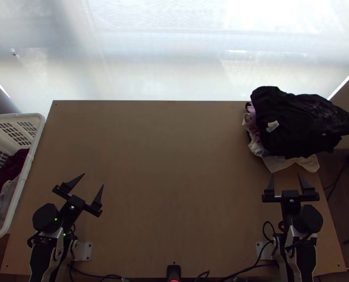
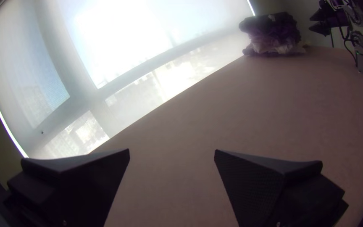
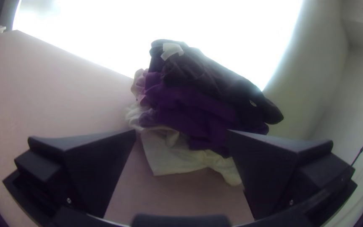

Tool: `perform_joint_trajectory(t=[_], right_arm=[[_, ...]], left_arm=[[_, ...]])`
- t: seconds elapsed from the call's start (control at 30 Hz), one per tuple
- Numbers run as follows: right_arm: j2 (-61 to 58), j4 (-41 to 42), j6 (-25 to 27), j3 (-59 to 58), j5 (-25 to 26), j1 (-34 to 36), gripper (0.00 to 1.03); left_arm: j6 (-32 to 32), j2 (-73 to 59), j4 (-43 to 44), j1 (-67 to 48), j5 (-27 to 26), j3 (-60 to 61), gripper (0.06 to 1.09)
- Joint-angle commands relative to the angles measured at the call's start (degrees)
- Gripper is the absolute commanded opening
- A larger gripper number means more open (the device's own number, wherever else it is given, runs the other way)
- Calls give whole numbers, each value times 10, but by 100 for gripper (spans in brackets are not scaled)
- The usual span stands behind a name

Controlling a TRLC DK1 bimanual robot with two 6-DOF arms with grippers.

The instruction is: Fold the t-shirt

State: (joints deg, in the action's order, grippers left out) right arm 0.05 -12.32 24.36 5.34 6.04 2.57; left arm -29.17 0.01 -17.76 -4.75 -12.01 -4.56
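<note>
Currently, left end effector [image 1: 93, 179] angles inward, right one [image 1: 285, 173] straight ahead.

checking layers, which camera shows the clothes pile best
Right wrist view: the clothes pile is close and side-on, its dark, purple and white layers distinct. The top view shows mostly its black top garment; the left wrist view, a distant side.

Silver-grey links [image 1: 59, 238], faceted black joints [image 1: 45, 217] and thin black cables [image 1: 249, 269] make up the left arm [image 1: 46, 258] and right arm [image 1: 302, 258], the left dotted with tiny green lights [image 1: 56, 219], and the black left claw [image 1: 94, 179] and right claw [image 1: 285, 174] have wedge-shaped fingers [image 2: 253, 180].
</note>
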Motion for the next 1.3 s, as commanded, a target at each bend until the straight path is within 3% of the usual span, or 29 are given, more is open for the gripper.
perform_joint_trajectory(t=[0.0, 1.1, 1.27], right_arm=[[-1, 0, 0, 0, 0, -5, 99], [0, 0, -1, 0, -2, -44, 99], [0, 0, -17, 0, -3, -71, 99]], left_arm=[[0, 0, 0, 0, -1, 0, 104], [1, 0, 0, 0, -1, 0, 104], [1, 0, -2, -67, -9, 0, 104]])
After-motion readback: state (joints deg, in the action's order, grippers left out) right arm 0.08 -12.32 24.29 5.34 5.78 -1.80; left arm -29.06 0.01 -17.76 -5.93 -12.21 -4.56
